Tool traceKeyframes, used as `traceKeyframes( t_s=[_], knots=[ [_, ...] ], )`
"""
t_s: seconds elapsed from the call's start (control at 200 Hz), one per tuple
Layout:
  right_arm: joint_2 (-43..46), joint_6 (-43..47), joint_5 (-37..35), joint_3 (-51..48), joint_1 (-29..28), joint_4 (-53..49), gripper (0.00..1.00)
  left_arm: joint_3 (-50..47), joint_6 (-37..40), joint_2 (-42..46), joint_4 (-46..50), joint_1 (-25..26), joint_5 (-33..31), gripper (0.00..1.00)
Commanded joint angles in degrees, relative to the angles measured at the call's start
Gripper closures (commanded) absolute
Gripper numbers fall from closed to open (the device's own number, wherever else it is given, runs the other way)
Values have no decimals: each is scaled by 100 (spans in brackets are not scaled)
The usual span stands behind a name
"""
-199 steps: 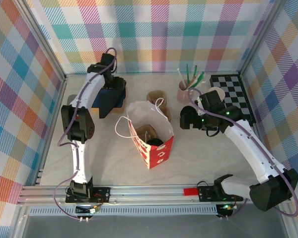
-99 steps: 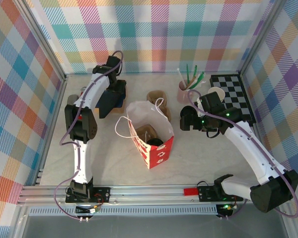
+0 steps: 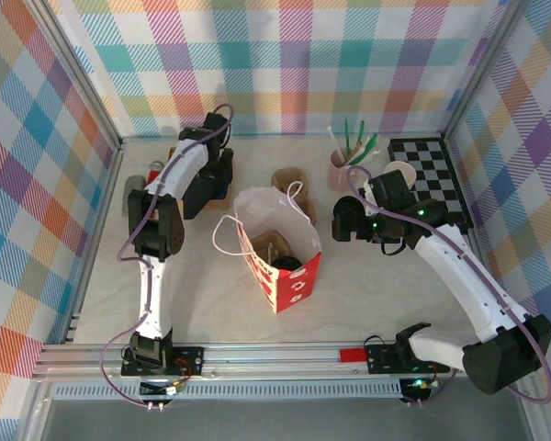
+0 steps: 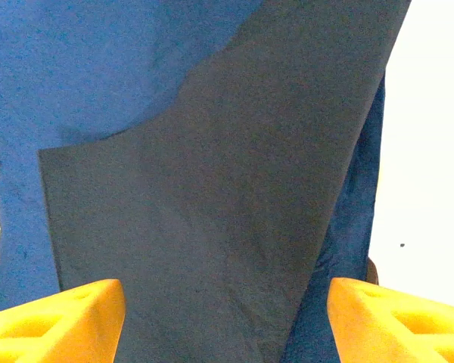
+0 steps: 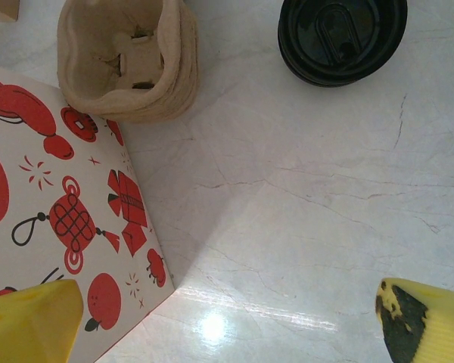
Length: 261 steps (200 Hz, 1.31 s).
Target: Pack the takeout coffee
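Note:
The takeout coffee [image 5: 342,34] shows from above as a black round lid at the top right of the right wrist view, standing on the marble table; its body is hidden. My right gripper [image 5: 227,321] hangs open well short of it, with bare table between its yellow fingers. In the top view the right gripper [image 3: 342,220] sits just right of the red-patterned paper bag [image 3: 277,253]. My left gripper [image 4: 227,321] is open, its yellow fingertips [image 4: 53,321] apart over a dark grey sheet [image 4: 212,212] lying on blue ones. It hovers at the back left [image 3: 205,188].
A stack of brown pulp cup carriers [image 5: 129,60] stands behind the bag [image 5: 53,227]. The bag holds a brown carrier [image 3: 272,244] and a dark round thing [image 3: 289,265]. A pink cup of straws [image 3: 340,167], a white-rimmed cup [image 3: 399,172] and a checkered mat [image 3: 433,175] lie back right.
The left arm has lowered its gripper over the dark sheets. The right arm has not moved.

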<state>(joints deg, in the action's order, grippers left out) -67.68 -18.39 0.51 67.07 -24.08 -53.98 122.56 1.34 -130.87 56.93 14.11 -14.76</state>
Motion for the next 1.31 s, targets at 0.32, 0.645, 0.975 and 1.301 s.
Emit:
traceKeyframes(
  t_s=[0.32, 0.645, 0.975, 1.301],
  knots=[
    [45, 65, 37, -120, -45, 76, 1, -34, 22, -242, 134, 109, -167, 30],
    [36, 73, 37, -123, -45, 98, 1, 10, 46, -404, 97, 129, -395, 31],
    [27, 90, 20, -115, -45, 106, 1, 105, 95, -549, 55, 136, -589, 44],
    [-8, 91, 45, -71, -45, 122, 0, 327, 169, -582, 73, 129, -828, 71]
  ],
)
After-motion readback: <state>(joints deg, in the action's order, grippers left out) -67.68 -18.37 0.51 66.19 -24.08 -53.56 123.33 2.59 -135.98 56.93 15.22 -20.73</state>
